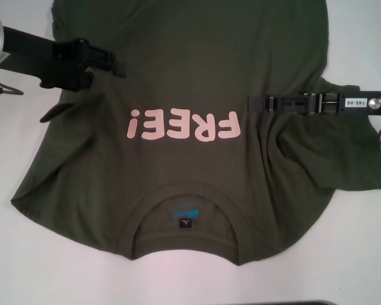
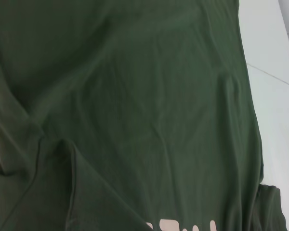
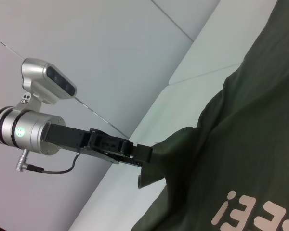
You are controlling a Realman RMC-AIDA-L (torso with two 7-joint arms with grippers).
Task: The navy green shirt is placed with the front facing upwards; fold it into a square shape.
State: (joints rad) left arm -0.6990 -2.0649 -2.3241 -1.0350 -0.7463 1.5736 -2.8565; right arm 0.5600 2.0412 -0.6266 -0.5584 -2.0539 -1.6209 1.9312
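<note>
A: Olive-green cotton fills most of what we see: the navy green shirt (image 1: 197, 82) lies front-up on the white worktop (image 1: 25, 267), its collar (image 1: 185, 219) at 6 o'clock in the head view, so the pale pink "FREE" lettering (image 1: 183, 124) reads upside down to us.

B: And where do we place our pincers against it?

A: Our left pincer (image 1: 117, 65) comes in from 9 o'clock, raised over the shirt's left edge. From the right wrist view its tip (image 3: 147, 156) is parted at a lifted fold of that edge; the cloth bunches up around it.

B: The right one?

A: Our right pincer (image 1: 254, 103) reaches in from 3 o'clock, just beside the lettering's end. The right sleeve (image 1: 349, 159) is crumpled beneath that arm, with wrinkles running toward the collar. Whether those fingers are parted or have any cloth, we cannot tell.

B: And the left wrist view?

A: Green fabric with a raised crease (image 2: 82, 173) and bits of the pink lettering, and a strip of worktop beyond it.
</note>
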